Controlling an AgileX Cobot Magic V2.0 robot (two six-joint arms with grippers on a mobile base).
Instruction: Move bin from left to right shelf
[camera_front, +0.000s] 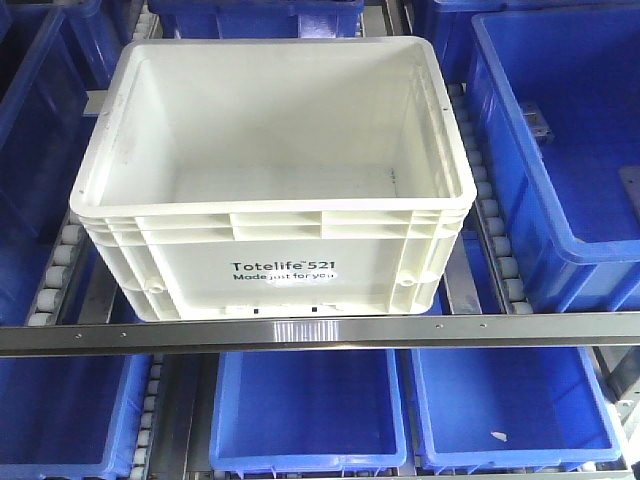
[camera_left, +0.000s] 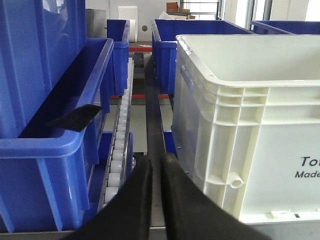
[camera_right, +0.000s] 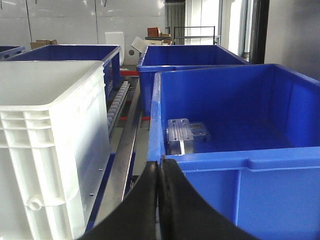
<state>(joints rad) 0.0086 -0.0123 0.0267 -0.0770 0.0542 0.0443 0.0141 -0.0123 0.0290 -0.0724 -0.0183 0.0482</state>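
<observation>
- The large white rectangular plastic tote (camera_front: 270, 180) sits at the roller shelf's (camera_front: 300, 333) front edge, ungrasped.
- Left end effector (camera_left: 157, 172) and right end effector (camera_right: 159, 172) are both clenched, empty.
- Best: spread them, clamp both tote sides evenly.

The bin (camera_front: 270, 180) is white with black words on its front. All around the bin are blue bins (camera_front: 560, 150). The rail (camera_front: 320, 332) under it is shiny grey.
</observation>
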